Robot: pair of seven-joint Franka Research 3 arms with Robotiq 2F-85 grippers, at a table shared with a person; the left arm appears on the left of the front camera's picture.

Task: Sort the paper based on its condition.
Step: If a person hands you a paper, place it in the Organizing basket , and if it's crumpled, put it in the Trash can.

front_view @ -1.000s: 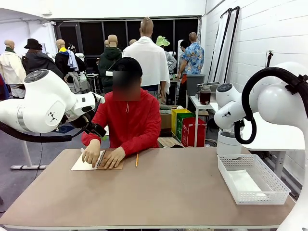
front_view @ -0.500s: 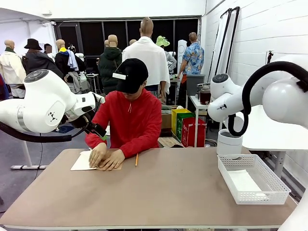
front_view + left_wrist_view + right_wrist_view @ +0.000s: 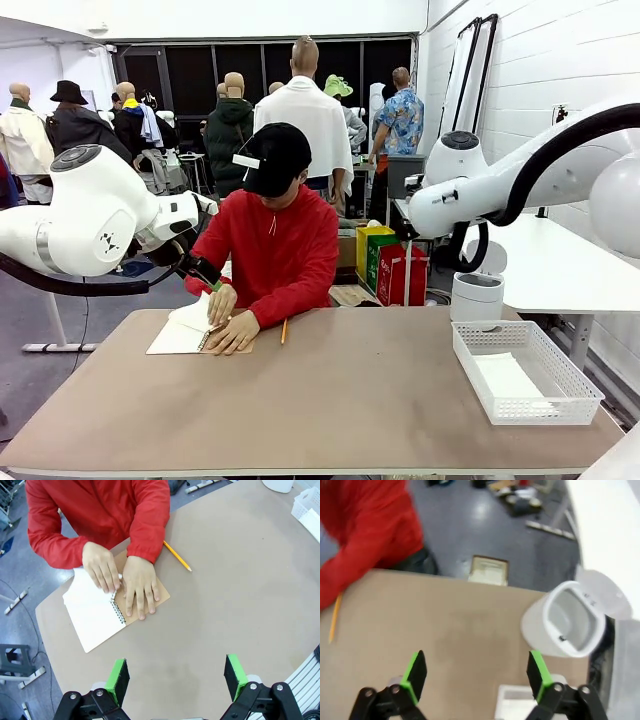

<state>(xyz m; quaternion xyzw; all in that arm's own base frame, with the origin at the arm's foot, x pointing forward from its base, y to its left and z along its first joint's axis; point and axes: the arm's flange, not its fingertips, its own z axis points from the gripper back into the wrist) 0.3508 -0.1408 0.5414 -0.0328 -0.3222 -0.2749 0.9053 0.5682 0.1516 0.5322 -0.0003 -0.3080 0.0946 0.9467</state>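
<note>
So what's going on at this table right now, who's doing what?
A person in red sits at the far side. One hand presses down a spiral notebook while the other hand lifts a white page from it. The left tool and the right tool hover open above the table, holding nothing. A pencil lies beside the notebook. The white basket on the right holds a sheet.

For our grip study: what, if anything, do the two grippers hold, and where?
Nothing: the left gripper and the right gripper both stand open and empty.
</note>
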